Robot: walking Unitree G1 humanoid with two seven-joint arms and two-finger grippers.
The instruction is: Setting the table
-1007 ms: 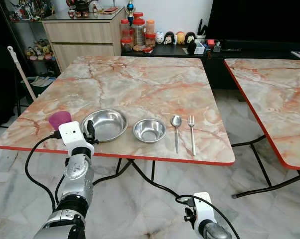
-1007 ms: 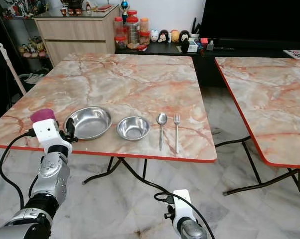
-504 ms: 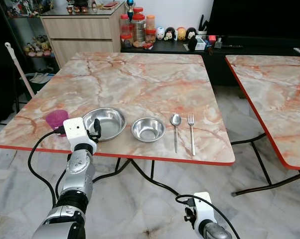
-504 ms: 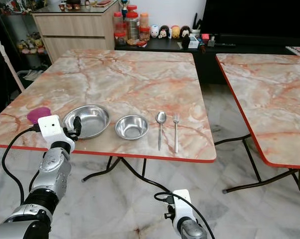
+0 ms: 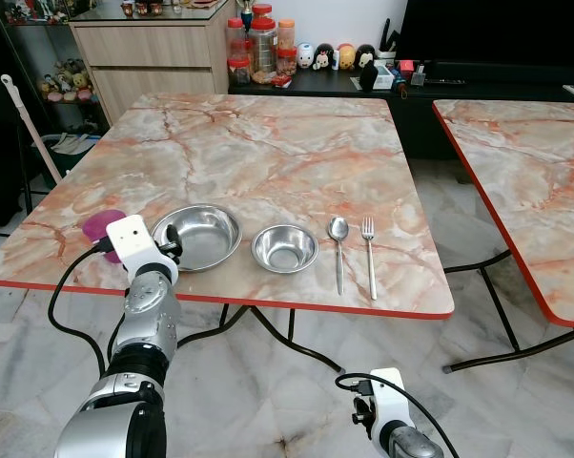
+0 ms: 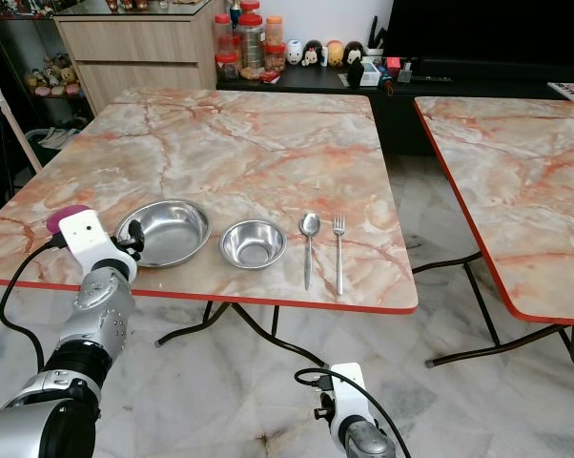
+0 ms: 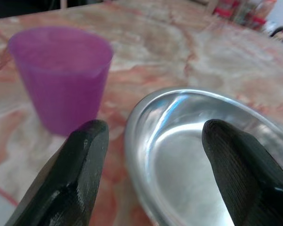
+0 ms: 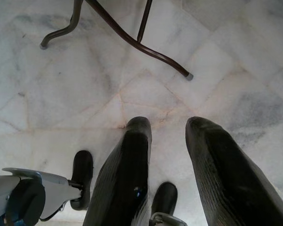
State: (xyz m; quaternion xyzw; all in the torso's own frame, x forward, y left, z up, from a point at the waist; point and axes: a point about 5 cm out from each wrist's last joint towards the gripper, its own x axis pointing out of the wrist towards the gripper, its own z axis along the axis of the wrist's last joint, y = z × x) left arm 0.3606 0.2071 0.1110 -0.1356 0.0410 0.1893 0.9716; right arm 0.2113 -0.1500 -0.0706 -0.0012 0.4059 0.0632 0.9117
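Here the right gripper (image 8: 162,155) hangs low over the floor, fingers narrowly parted. The left gripper (image 7: 151,141), spread wide and empty, hovers at the table (image 5: 268,153) edge between cup (image 7: 61,75) and plate (image 5: 197,236); pushing forward could topple the cup.

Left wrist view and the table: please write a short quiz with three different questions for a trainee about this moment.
1. True or false: the left hand is shut on the purple cup.
2. Which lies nearest the fork? A the large steel bowl B the spoon C the purple cup
3. Fill in: the right hand hangs over the ____.

Key: 1 false, its fingers are open near the large bowl's rim, the cup beside them. 2 B. 3 floor.
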